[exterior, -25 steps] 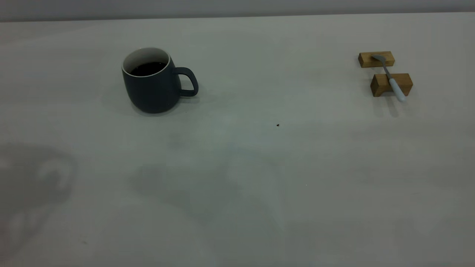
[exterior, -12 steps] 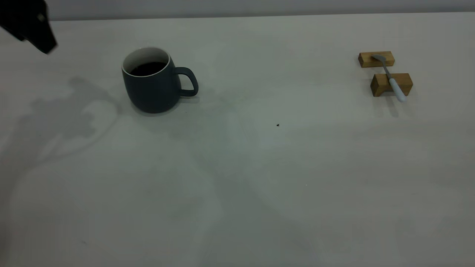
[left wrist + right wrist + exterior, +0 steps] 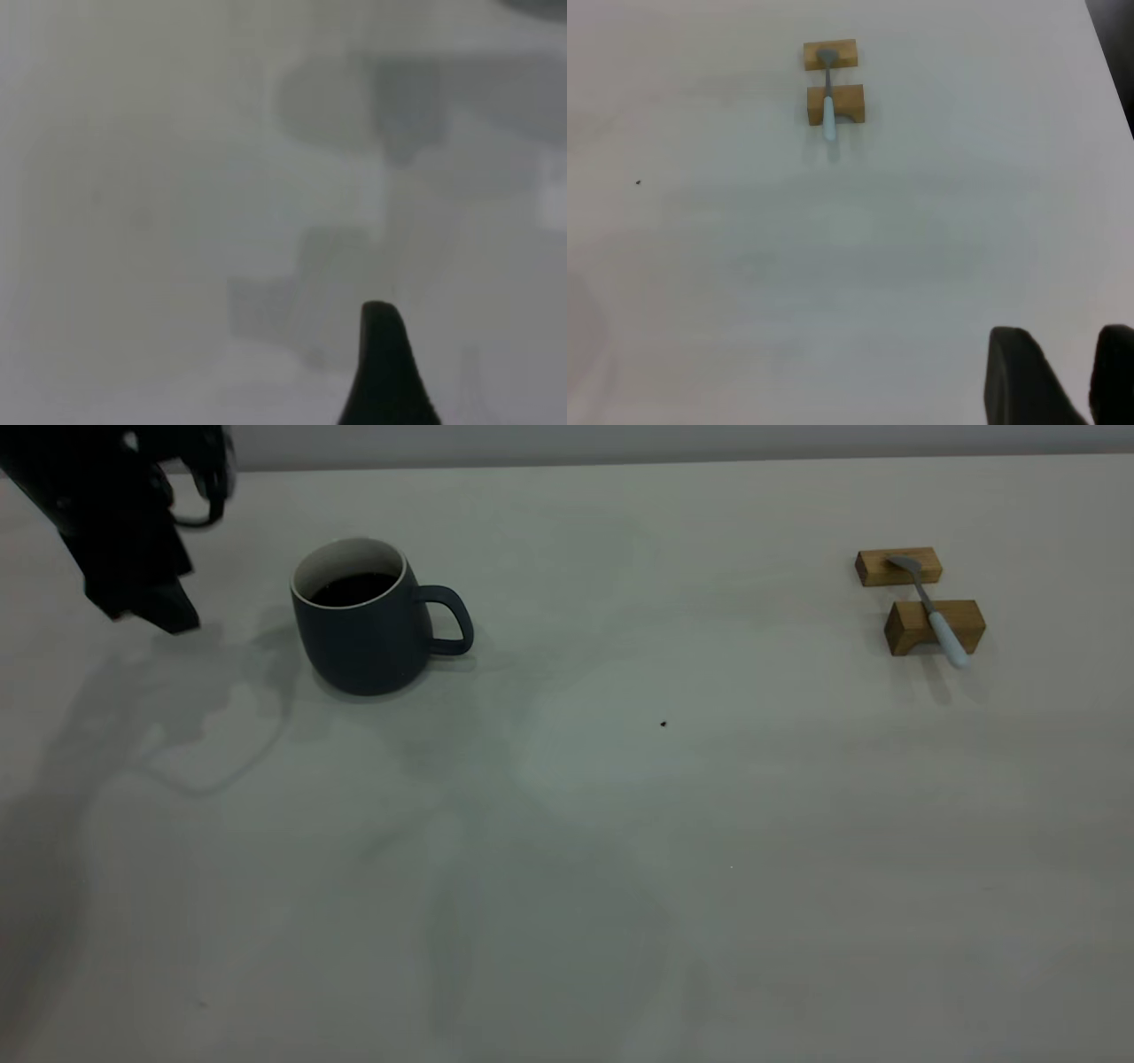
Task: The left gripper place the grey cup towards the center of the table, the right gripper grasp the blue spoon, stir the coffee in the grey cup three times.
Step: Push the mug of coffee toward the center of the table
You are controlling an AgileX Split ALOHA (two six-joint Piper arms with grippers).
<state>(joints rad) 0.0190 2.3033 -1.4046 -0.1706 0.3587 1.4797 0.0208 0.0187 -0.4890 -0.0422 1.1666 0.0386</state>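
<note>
The grey cup [image 3: 363,646] stands upright on the left half of the table [image 3: 567,824], with dark coffee [image 3: 354,589] inside and its handle pointing toward the middle. My left gripper [image 3: 146,607] hovers just left of the cup, apart from it. One of its fingers [image 3: 383,372] shows over bare table with no second finger near it, so it is open. The blue spoon [image 3: 930,613] lies across two wooden blocks at the far right. My right gripper [image 3: 1072,372] is open and empty, well short of the blue spoon [image 3: 828,97].
Two tan wooden blocks [image 3: 897,567] [image 3: 961,624] carry the spoon, bowl on the farther one and handle over the nearer one. A tiny dark speck [image 3: 663,724] marks the table's middle. The table's far edge meets a grey wall [image 3: 567,443].
The left arm has come into view from the upper left corner and moved down and right toward the cup. Cup, spoon and blocks have not moved.
</note>
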